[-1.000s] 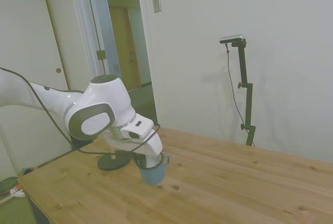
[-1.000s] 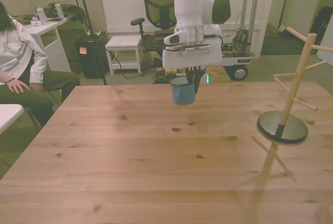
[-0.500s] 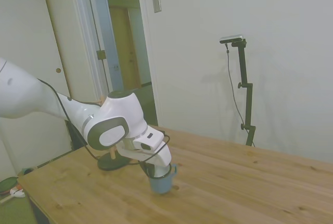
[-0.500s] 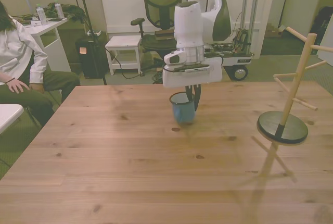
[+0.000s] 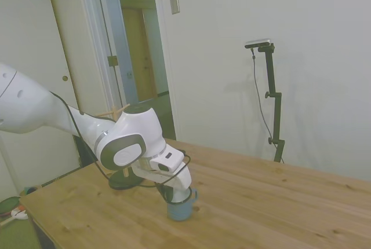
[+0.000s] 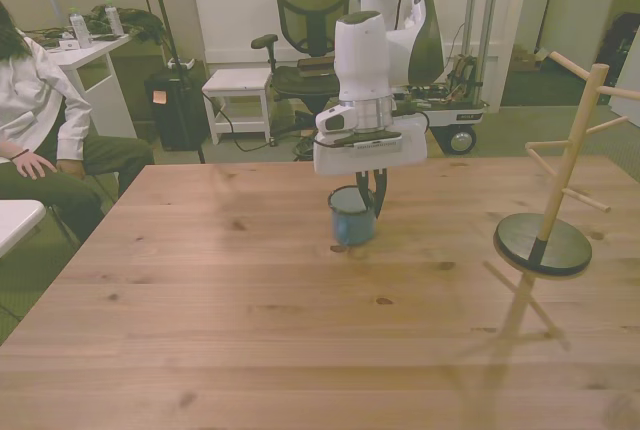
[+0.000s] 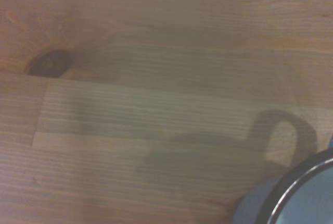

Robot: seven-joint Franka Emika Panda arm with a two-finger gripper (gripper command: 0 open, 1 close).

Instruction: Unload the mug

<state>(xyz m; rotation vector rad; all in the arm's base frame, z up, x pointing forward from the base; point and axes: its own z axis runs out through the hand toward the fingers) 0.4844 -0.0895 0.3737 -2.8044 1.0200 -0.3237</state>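
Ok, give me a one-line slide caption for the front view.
Franka arm's claw lowers a blue-teal mug onto the wooden table, away from the peg rack.

mug (image 7: 291, 203): wrist view cuts it at the corner; only a rim arc shows
claw (image 6: 372, 190): one finger inside the mug, one outside; nearly closed on its wall
person (image 6: 40, 100): cropped by front view's left edge

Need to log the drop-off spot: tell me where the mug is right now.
In the front view the mug sits upright near the table's middle, directly under the gripper, well to the front view's left of the wooden peg rack.
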